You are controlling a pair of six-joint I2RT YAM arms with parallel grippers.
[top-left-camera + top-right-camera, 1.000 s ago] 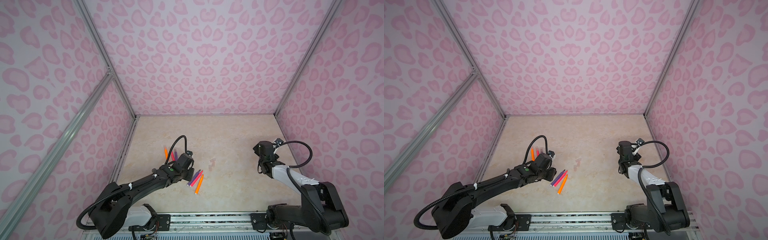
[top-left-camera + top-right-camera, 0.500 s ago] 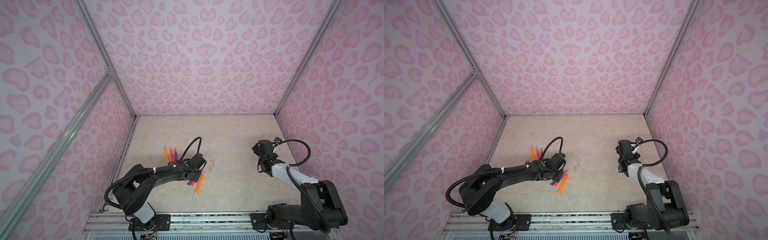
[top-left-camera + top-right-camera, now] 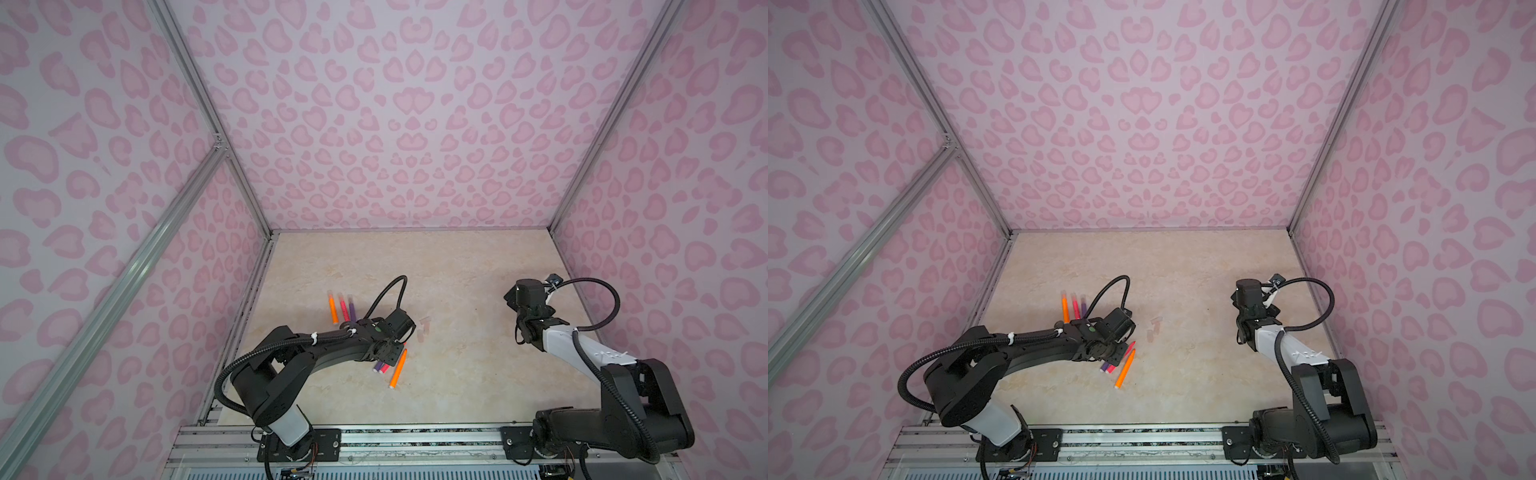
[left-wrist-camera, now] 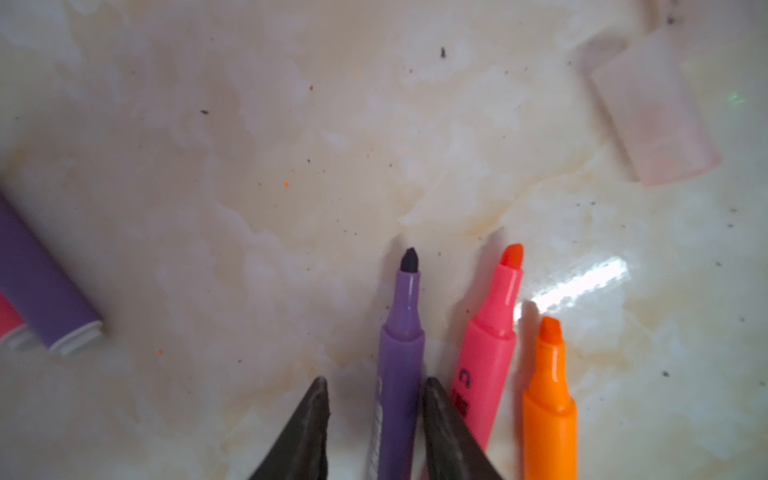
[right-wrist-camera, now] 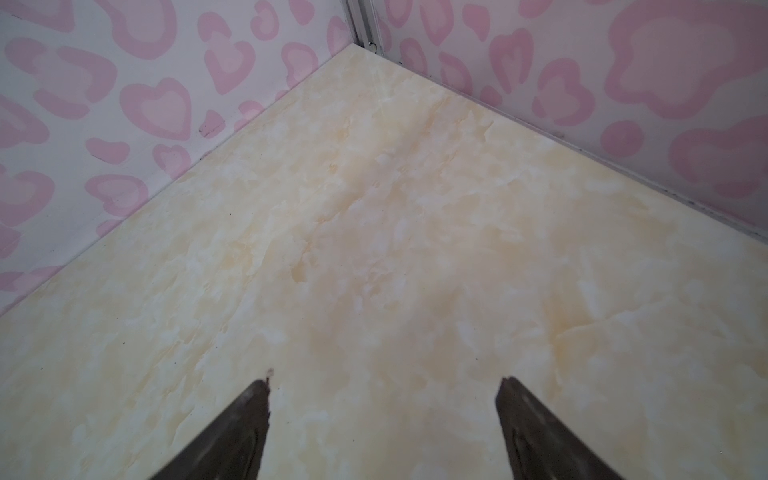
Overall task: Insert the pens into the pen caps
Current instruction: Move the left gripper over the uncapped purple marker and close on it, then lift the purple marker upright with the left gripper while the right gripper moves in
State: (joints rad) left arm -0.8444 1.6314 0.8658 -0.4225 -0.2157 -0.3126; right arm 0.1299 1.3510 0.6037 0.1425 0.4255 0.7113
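We have the left claw (image 4: 376,384) down over the three loose pens (image 3: 398,370), which lie side by side just below the middle of the frame in both top views. The right claw (image 5: 385,380) is well apart at the right of the frame, so the left arm is nearer. The purple pen (image 4: 401,374) runs out between the left claw's fingers (image 4: 307,428), its long axis in line with them. Its dark tip points away towards the clear caps (image 3: 423,326), which sit a little up and right of the claw in a top view. The pink pen (image 4: 490,353) lies just beside it, outside the fingers, with the orange pen (image 4: 548,395) beyond. The left claw is partly open around the purple pen: one finger seems to touch the barrel, though blur leaves us unsure, and the other stands clear, so we judge nothing is gripped yet. The right claw is spread wide, empty, over the table (image 5: 415,208).
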